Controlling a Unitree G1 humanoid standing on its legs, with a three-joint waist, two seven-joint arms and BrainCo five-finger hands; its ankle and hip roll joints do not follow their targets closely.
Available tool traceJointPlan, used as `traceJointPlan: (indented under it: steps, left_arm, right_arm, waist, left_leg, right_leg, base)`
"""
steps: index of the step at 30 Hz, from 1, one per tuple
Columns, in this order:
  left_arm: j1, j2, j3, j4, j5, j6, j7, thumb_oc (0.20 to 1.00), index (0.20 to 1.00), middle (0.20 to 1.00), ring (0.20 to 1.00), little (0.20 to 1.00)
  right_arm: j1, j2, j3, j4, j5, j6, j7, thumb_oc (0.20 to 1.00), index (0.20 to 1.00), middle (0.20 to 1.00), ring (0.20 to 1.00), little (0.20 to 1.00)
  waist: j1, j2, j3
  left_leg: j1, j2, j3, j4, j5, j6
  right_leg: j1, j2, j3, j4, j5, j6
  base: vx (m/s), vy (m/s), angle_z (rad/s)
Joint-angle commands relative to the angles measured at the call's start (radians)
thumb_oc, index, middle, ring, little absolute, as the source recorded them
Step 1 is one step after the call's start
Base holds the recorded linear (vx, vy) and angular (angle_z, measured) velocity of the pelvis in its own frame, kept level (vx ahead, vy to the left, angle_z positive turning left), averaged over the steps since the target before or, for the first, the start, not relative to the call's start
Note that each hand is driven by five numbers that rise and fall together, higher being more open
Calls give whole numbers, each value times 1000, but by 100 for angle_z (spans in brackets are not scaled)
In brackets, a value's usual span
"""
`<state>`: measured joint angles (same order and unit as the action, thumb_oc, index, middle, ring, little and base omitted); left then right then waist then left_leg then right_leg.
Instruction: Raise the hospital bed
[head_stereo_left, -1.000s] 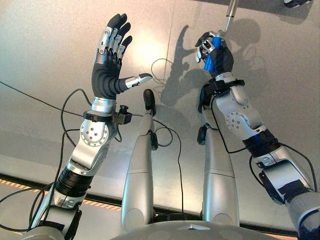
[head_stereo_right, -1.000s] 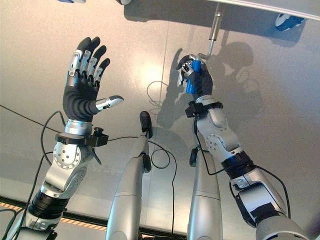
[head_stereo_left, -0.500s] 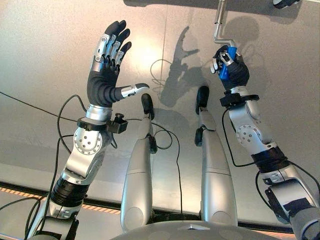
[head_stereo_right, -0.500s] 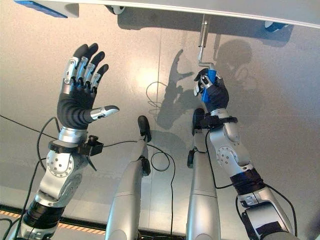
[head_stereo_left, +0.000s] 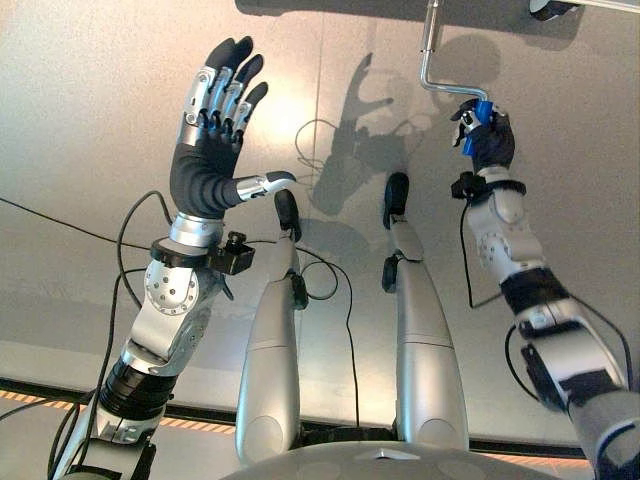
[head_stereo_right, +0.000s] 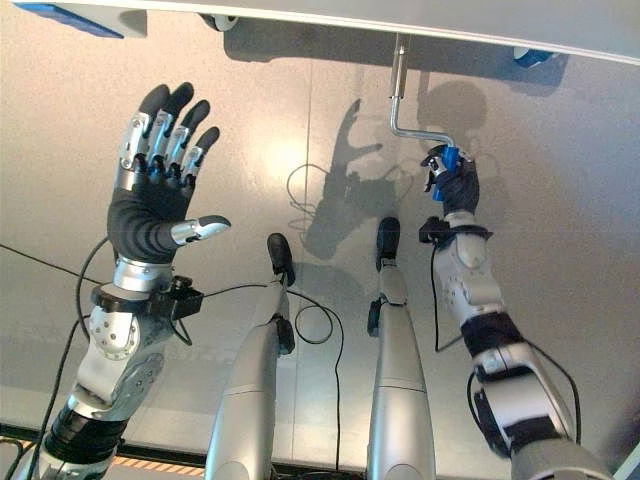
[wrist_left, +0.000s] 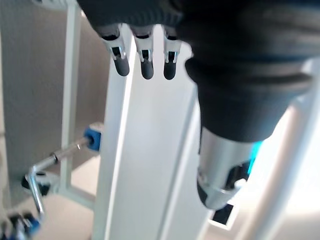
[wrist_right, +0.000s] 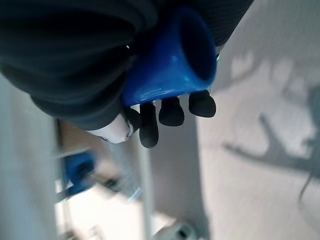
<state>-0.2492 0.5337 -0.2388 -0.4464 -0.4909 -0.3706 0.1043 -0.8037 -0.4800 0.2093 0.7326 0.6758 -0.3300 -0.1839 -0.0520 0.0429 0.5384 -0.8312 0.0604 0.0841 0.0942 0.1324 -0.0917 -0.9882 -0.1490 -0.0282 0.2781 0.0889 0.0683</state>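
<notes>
A pale grey floor fills the head views, with the underside of the hospital bed (head_stereo_right: 480, 25) running along the 12 o'clock edge. Beneath it hangs the metal crank (head_stereo_right: 399, 95), and the right hand (head_stereo_right: 452, 182) is clenched round its blue grip (wrist_right: 167, 62). Over the last second that grip has swung from about 12 o'clock out toward 2 o'clock — the crank is being turned, so raising seems under way, though how far the bed has risen cannot be judged. The left hand (head_stereo_left: 215, 125) stays lifted at 10 o'clock, fingers spread, holding nothing.
</notes>
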Motion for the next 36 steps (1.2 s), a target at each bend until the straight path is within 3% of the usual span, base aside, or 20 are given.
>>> traceJointPlan:
  steps: [1,6,17,23,28,36]
  left_arm:
    - [-11,17,-13,-96,-18,-67,-21,1000,1000,1000,1000,1000]
    - [-74,47,-54,-91,-27,-62,-11,1000,1000,1000,1000,1000]
    - [-154,18,-77,-79,-15,-50,19,1000,1000,1000,1000,1000]
    - [-181,-21,-81,-66,-7,-35,49,1000,1000,1000,1000,1000]
    - [-202,-43,-71,-51,9,-24,92,1000,1000,1000,1000,1000]
    - [-191,-46,-40,-50,9,-25,125,1000,1000,1000,1000,1000]
  right_arm:
    - [-93,-199,-131,195,88,-16,-161,200,200,200,200,200]
    - [-206,-218,-34,478,48,96,-107,200,200,200,200,200]
    - [-292,-159,52,642,-101,198,-94,200,200,200,200,200]
    - [-328,-34,125,636,-208,233,-94,200,200,200,200,200]
    - [-379,143,231,587,-331,254,-97,200,200,200,200,200]
    - [-413,303,328,528,-447,270,-98,200,200,200,200,200]
  waist:
    - [0,45,-18]
    - [24,65,-18]
    - [63,110,-18]
    - [71,115,-18]
    - [69,108,-18]
    - [64,100,-18]
  left_leg:
    - [44,-1,-5,45,-87,11]
    - [-8,-12,-18,87,-95,16]
    - [-127,-33,-41,168,-116,33]
    - [-167,-36,-41,194,-124,42]
    - [-184,-40,-38,200,-125,47]
    - [-183,-46,-38,192,-120,49]
  right_leg:
    - [33,42,-10,-18,-24,79]
    - [0,34,-17,11,-33,75]
    - [-83,16,-21,71,-52,68]
    - [-117,11,-16,85,-52,64]
    - [-128,14,-12,79,-47,62]
    - [-126,13,-6,68,-41,63]
  base:
    - [0,0,0]
    - [-1,7,4]
    - [-4,33,8]
    - [7,35,2]
    - [8,33,-4]
    - [6,28,-4]
